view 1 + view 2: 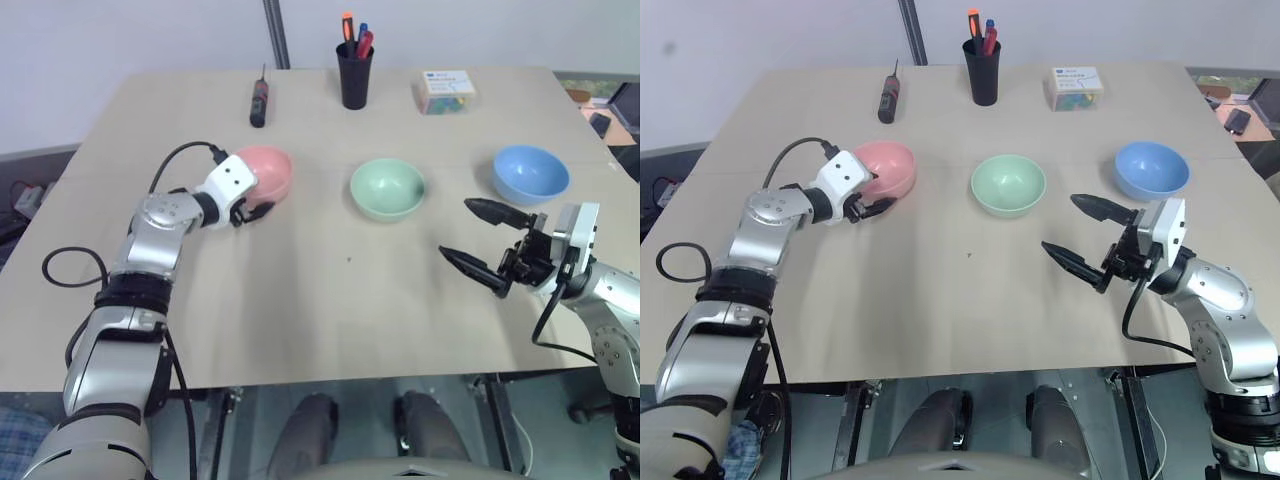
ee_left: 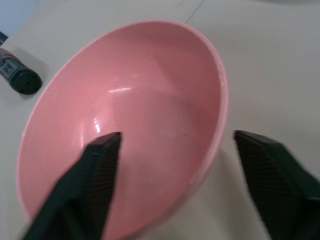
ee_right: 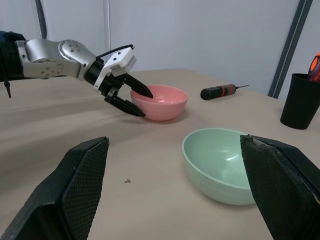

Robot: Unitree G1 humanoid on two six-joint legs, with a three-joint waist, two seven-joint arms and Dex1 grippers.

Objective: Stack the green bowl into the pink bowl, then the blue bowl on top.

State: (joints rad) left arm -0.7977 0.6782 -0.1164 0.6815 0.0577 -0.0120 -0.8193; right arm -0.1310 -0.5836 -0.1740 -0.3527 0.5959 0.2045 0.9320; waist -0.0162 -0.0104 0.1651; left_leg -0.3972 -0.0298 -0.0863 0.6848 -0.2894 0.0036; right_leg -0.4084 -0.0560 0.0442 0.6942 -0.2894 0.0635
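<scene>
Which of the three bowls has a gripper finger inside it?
The pink bowl: the left gripper straddles its rim. The green bowl and blue bowl stand untouched.

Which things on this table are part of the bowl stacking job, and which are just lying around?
For the job:
- green bowl
- pink bowl
- blue bowl

Just lying about:
- black pen cup with markers
- screwdriver
- small box

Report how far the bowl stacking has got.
Nothing is stacked yet: the green bowl and blue bowl sit apart on the table. In hand: the left gripper straddles the pink bowl's rim, one finger inside, not clamped. The right gripper is open, empty. Both stacking steps remain.
</scene>
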